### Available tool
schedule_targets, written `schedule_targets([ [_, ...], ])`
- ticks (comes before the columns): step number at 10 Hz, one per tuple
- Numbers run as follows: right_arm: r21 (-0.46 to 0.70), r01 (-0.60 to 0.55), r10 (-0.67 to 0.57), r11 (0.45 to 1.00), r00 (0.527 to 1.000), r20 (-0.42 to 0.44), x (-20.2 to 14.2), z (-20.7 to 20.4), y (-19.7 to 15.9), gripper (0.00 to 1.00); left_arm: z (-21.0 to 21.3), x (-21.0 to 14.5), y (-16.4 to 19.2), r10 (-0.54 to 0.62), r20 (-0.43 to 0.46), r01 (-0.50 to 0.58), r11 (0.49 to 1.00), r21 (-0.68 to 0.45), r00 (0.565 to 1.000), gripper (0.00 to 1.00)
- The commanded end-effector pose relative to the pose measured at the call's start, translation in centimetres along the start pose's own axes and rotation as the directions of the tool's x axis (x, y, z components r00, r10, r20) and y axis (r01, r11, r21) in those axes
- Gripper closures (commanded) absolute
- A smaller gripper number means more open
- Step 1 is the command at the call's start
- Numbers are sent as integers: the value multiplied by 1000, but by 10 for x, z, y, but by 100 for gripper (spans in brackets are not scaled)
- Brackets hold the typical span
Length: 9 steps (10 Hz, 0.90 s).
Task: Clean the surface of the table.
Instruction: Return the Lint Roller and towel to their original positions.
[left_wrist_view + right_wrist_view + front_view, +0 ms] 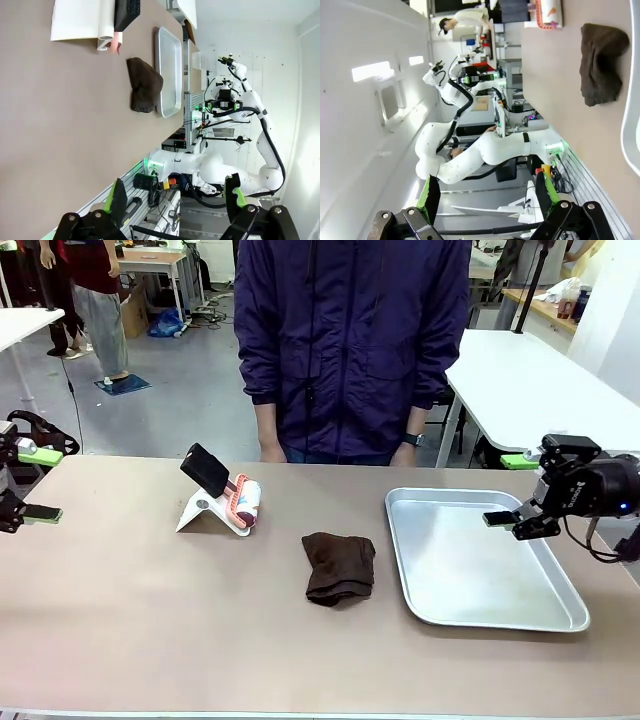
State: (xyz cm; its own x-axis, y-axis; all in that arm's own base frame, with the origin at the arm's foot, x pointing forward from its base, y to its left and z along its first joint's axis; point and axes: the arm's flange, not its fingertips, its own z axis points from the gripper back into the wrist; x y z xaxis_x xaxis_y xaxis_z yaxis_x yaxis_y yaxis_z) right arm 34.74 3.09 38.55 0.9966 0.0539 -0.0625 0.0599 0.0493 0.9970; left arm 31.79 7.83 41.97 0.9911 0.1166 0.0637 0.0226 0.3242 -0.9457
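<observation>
Altogether, the table (150,620) carries one dark brown cloth (339,567), one silver tray (480,565), one white stand (205,512) propping a black brush (205,469), and one pink-and-white roll (244,502) touching the stand. One person (350,350) stands at the far edge. The left gripper (25,483) hangs at the table's left edge, fingers spread, holding nothing; the right gripper (522,492) hovers over the tray's right rim, likewise spread and empty. The cloth lies near the middle, just left of the tray, not touching it. Bare tabletop runs wide along the near edge and the left half
</observation>
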Motion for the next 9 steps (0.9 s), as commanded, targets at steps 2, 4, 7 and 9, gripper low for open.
schedule_targets([
  [2, -16, -13, 13, 1000, 999, -34, -6, -5, 12, 0, -1, -11, -6, -8, -7, 8, 1000, 16, 1000, 0],
  [4, -16, -13, 13, 1000, 999, -34, -6, -5, 12, 0, -1, -11, -6, -8, -7, 8, 1000, 16, 1000, 0],
  [7, -16, -13, 13, 1000, 999, -34, -6, -5, 12, 0, -1, -11, -6, -8, -7, 8, 1000, 16, 1000, 0],
  [9, -16, -13, 13, 1000, 999, -34, -6, -5, 12, 0, -1, -11, -6, -8, -7, 8, 1000, 16, 1000, 0],
])
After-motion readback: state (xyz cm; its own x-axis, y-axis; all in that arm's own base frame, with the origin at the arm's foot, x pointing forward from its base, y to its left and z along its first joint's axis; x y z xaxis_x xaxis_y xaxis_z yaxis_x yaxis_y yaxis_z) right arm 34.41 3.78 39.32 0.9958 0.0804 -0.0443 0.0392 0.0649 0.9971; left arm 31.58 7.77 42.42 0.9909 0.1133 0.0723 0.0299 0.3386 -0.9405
